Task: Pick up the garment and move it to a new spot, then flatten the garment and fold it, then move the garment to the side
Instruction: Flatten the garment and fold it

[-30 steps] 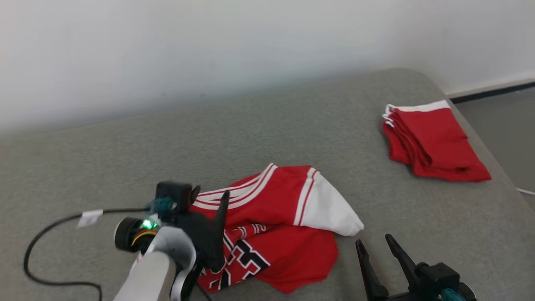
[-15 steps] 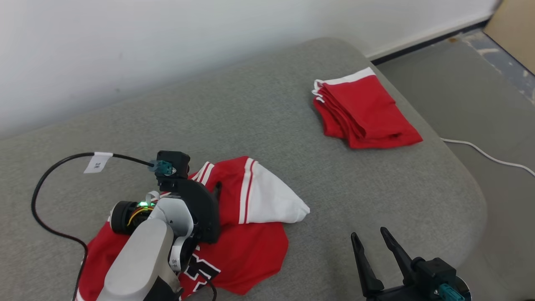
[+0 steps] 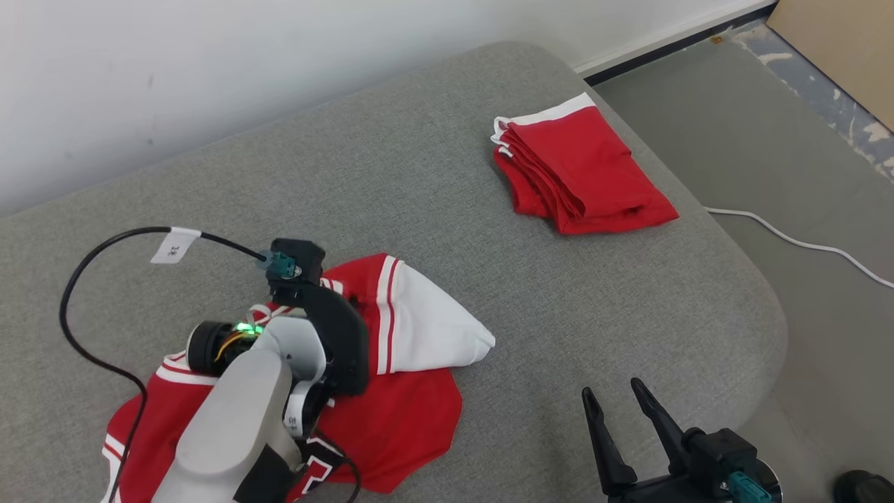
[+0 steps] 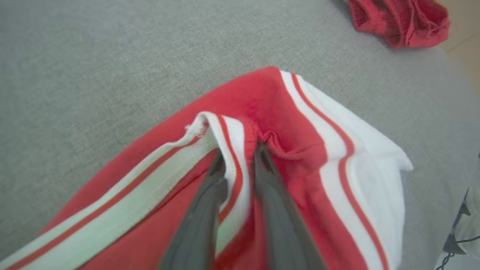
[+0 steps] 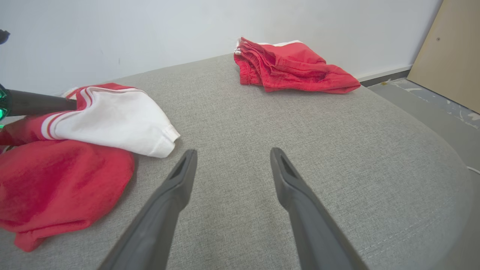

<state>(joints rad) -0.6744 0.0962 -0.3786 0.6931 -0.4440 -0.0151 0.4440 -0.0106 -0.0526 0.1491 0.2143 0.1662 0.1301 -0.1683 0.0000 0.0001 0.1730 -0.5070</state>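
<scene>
There were two red garments: one crumpled jersey (image 3: 412,412) and one folded pile (image 3: 580,175). Two grippers too, the left gripper (image 4: 241,153) and the right gripper (image 3: 613,391). One grey cushion (image 3: 489,279), two cables (black cable (image 3: 65,307), white cable (image 3: 789,241)), and one tan board (image 3: 838,49).

Pale grey forearm (image 3: 230,419); black cable (image 3: 126,232); dark fingers (image 5: 165,210).

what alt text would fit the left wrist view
The left gripper straddles a white-and-red striped band of a crumpled red garment lying on a grey cushion. A second red garment sits at the top right.
</scene>
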